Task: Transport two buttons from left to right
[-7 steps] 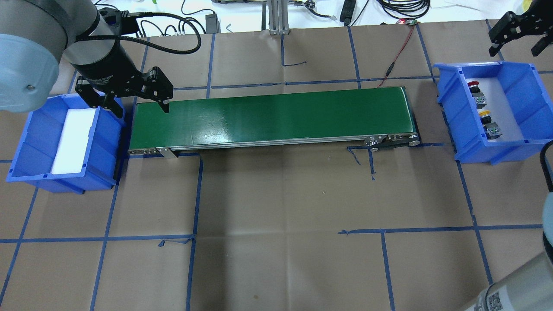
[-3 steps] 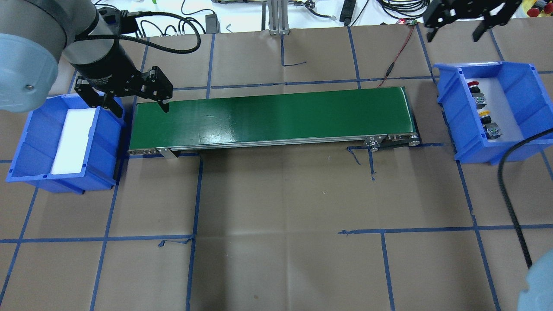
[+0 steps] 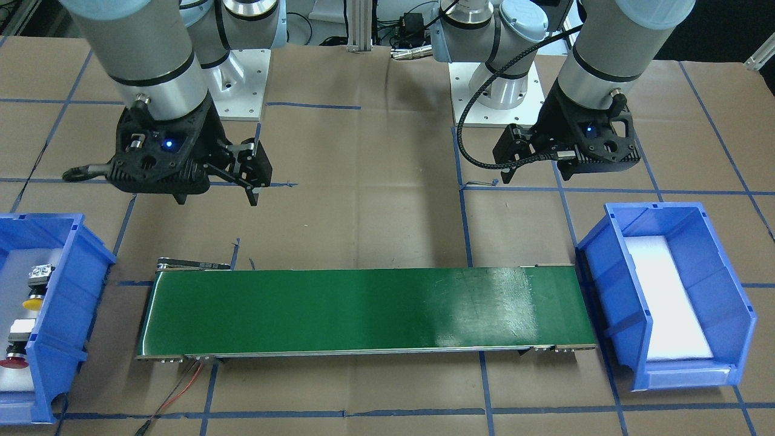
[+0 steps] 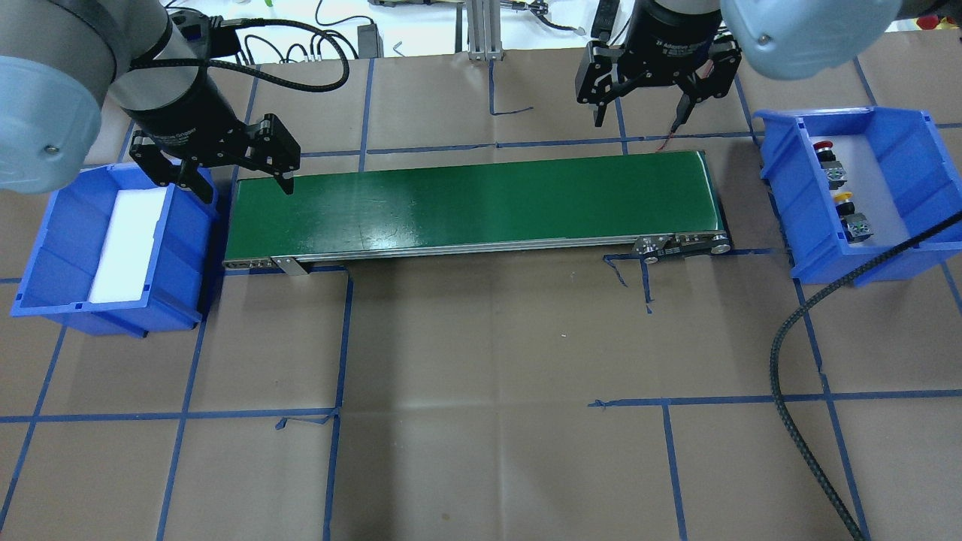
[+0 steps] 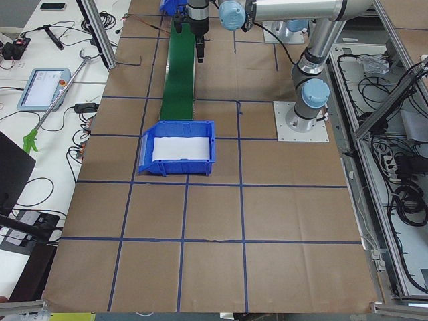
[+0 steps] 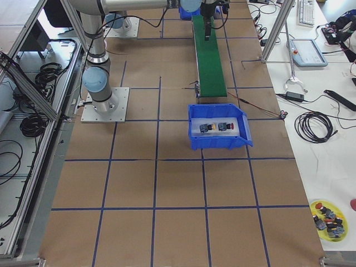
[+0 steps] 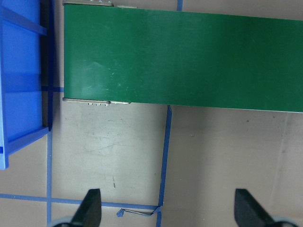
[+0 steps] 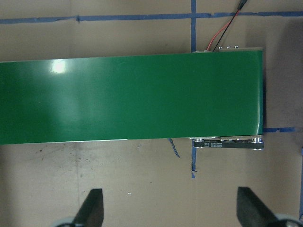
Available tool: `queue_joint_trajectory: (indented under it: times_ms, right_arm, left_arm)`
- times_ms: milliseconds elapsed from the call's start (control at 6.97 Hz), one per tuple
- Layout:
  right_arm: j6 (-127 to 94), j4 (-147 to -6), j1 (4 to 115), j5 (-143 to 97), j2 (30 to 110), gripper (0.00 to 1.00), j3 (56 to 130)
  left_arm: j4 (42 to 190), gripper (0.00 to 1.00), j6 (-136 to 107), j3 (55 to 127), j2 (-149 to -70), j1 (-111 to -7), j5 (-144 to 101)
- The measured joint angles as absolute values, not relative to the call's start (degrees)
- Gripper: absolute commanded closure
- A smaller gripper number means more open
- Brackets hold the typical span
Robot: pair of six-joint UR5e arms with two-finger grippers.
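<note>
Two buttons lie in the blue right bin (image 4: 906,158): the red button (image 4: 826,148) towards the back and the yellow button (image 4: 845,200) nearer the front. They show again as the red button (image 3: 14,362) and the yellow button (image 3: 34,301). My right gripper (image 4: 640,119) hangs open and empty beyond the far edge of the green conveyor belt (image 4: 473,203), near its right end. At the belt's left end my left gripper (image 4: 248,191) is open and empty, between the belt and the left bin (image 4: 45,240).
The left bin holds only a white foam pad (image 4: 128,244). A black cable (image 4: 797,338) from the right arm hangs over the table's right front. A red wire (image 4: 693,89) runs to the belt's far right corner. Brown paper with blue tape lines covers the table.
My right gripper has swung left from the back right corner beyond the right bin to the far side of the belt's right end. The left arm has stayed put.
</note>
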State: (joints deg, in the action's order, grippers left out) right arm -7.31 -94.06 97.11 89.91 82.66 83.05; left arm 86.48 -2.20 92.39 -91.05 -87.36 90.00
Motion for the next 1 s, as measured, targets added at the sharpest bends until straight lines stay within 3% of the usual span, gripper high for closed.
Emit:
queue_joint_trajectory:
  times_ms: [430,1004]
  right_arm:
    - [-2.53,-95.92,95.2,89.76,96.22,0.0,97.41]
    - [-1.41,-96.22,93.21,89.51,98.36,0.0,99.05]
  left_arm:
    - [86.48,0.0,-2.2,92.37,-91.0,-87.36,90.0]
    - [86.48,0.0,-2.2,92.37,-90.97,-87.36,90.05]
